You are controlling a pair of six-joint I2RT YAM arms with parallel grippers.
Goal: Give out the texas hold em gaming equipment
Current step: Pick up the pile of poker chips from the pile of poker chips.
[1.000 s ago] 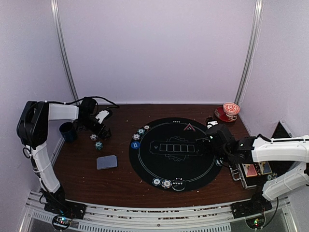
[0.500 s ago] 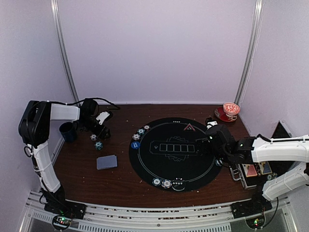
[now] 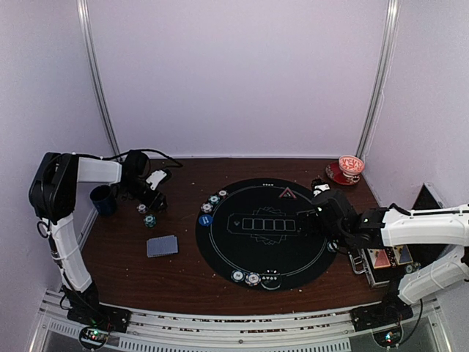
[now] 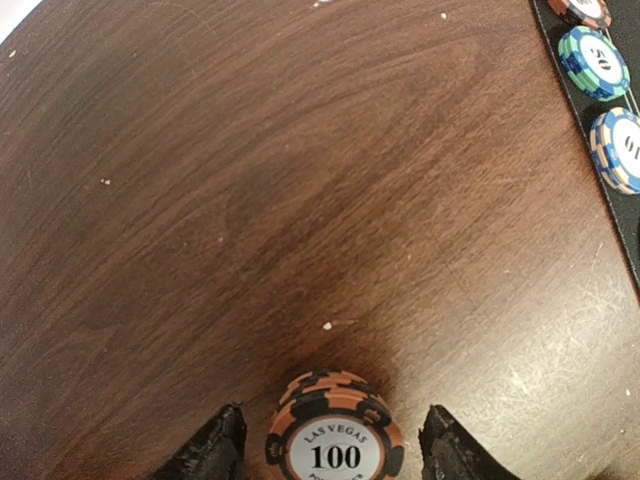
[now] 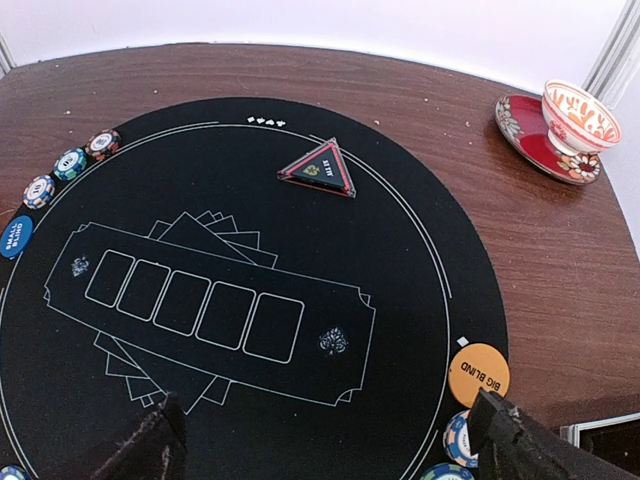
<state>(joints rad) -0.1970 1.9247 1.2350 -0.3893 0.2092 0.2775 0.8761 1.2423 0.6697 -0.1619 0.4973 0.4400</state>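
Left gripper [image 4: 332,425]: jaws apart, one finger [image 4: 215,452] on each side of an orange-and-black chip [image 4: 335,445] marked 100; a sliver of wood shows on both sides (no contact that I can make out).
Orange-and-black chip: flat on the desk [image 3: 183,282], in its left part toward the far edge, left of the mat.
Right gripper [image 5: 325,415]: jaws wide apart with nothing between them, hovering over the right part of the round black mat [image 5: 420,250].
Mat, left edge: a row of three chips [image 5: 70,163], with a blue disc [image 5: 15,237] just beside the nearest one.
Mat, far edge: red triangle marker [image 5: 320,168], lying flat.
Mat, right edge: orange disc [image 5: 478,374], a blue-and-white chip [image 5: 463,436] just beside it.
Mat, near edge: a cluster of chips [image 3: 253,279].
Cards [image 3: 162,246]: grey-blue stack on the wood left of the mat, near a teal chip [image 3: 149,220] but apart from it.
Cup and saucer [image 5: 565,120]: far right corner of the desk.
Dark cup [image 3: 102,199]: left edge.
Metal case [image 3: 381,260]: right edge, open.
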